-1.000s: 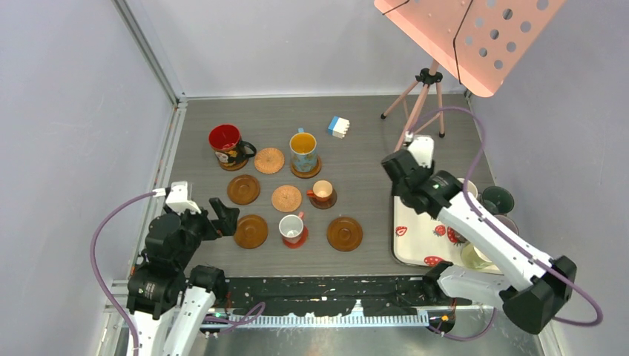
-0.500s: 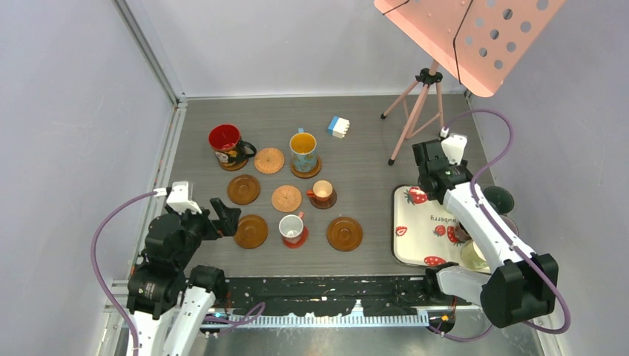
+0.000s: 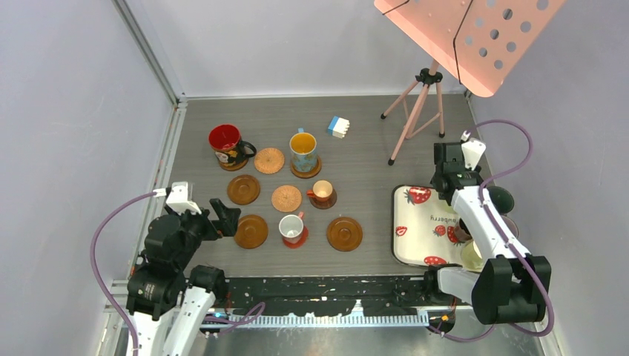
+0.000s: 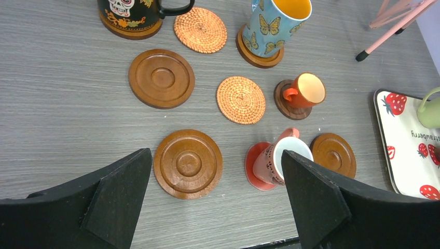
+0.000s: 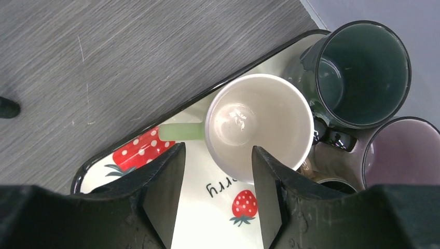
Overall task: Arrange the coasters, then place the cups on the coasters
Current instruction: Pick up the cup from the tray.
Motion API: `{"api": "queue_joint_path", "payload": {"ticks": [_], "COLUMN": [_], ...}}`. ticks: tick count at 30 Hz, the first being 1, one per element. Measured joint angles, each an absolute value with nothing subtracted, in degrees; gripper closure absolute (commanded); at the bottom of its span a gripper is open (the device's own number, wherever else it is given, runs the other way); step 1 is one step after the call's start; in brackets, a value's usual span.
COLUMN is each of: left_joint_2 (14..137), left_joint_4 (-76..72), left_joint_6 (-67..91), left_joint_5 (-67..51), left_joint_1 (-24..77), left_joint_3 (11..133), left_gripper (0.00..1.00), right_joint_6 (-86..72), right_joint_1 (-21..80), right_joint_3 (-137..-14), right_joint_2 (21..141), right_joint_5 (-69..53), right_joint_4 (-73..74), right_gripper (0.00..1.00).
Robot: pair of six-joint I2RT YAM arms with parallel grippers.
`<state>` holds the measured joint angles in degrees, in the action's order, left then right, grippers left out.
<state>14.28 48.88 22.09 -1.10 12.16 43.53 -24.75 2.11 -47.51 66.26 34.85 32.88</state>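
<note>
**Over the tray, right jaws line up on the cream cup; four of nine coasters filled**

On the counter [image 3: 356, 148] the coasters [image 4: 188, 163] lie in three rows of three, so the arranging looks finished. Four of them carry cups: the black skull cup [image 4: 132, 13], the blue butterfly cup [image 4: 275, 23], the small orange cup [image 4: 306, 89] and the pink-patterned cup [image 4: 283, 161] on the red disc. Five are bare: two woven ones [image 4: 200, 29] [image 4: 241, 99] and three brown wooden ones, so roughly half the placing remains.

The remaining cups stand crowded along the tray's [image 3: 415, 248] right side. The cream cup [image 5: 258, 122] stands upright on the tray with its mouth open to the ceiling, so its long axis runs straight up. Its pale green handle sticks out sideways toward a strawberry mark, away from the dark green cup [image 5: 363, 72] and the purple cup [image 5: 407, 155] beside it.

The right jaws hang above the cream cup, partly spread and pinching nothing, bracketing its handle-side wall. I cannot tell whether they touch it. The left jaws are spread wide and empty, well above the near row of coasters.
</note>
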Motion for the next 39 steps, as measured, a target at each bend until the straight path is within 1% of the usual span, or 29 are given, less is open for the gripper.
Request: {"api": "queue_joint_path", "payload": {"ticks": [10, 16, 20, 24, 34, 37, 39], "left_joint_2": [14.26, 14.09, 13.91, 13.72, 13.41, 13.39, 13.30], "left_joint_4": [48.88, 48.88, 48.88, 48.88, 48.88, 48.88, 48.88], "left_joint_6": [22.09, 22.09, 22.09, 22.09, 22.09, 22.09, 22.09], "left_joint_5": [-0.91, -0.71, -0.01, 0.49, 1.15, 1.43, 1.50], "left_joint_1": [12.27, 12.27, 12.27, 12.27, 12.27, 12.25, 12.27], "left_joint_3": [43.53, 43.53, 43.53, 43.53, 43.51, 43.51, 43.51], "left_gripper": [0.01, 0.01, 0.01, 0.01, 0.01, 0.01, 0.01], "right_joint_6": [-27.92, -29.87, -30.83, -31.48, -31.66, -31.57, -31.40], "right_joint_1": [-0.40, -2.11, -2.37, -2.39, -2.48, -2.48, -2.50], "right_joint_3": [-46.59, -46.59, -46.37, -45.95, -45.30, -45.30, -45.30], "right_joint_2": [66.54, 69.69, 71.11, 72.42, 72.53, 72.64, 73.10], "right_joint_5": [34.61, 34.54, 34.04, 33.58, 32.86, 32.82, 32.84], "right_joint_4": [28.34, 26.92, 26.11, 24.93, 23.16, 22.98, 22.68], "right_gripper": [0.44, 0.45, 0.48, 0.56, 0.62, 0.62, 0.60]}}
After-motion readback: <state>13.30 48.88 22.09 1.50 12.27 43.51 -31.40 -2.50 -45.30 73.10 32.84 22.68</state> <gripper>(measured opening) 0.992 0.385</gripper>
